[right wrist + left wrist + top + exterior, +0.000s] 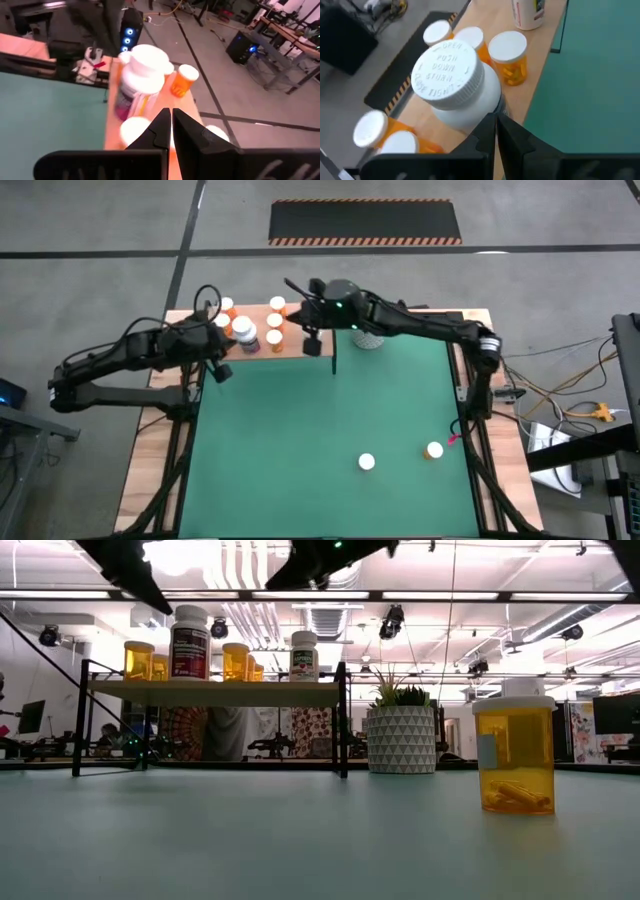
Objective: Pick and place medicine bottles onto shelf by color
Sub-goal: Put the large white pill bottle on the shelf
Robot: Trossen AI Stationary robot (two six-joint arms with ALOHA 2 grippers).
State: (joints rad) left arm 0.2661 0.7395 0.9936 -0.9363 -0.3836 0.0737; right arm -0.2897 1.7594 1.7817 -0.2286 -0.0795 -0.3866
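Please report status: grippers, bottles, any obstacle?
Left gripper shut, empty, over shelf. Right gripper shut, empty, over shelf. Two bottles, and, on mat. No obstacle seen.

A green mat (330,420) is spread over the wooden table (150,470). A plant (401,737) in a white patterned pot is set at the mat's 12 o'clock edge. On the grey floor beyond, toward 12 o'clock, a dark panel (365,221) with striped edges is laid. Cables (560,395) are strewn on the floor at 3 o'clock.
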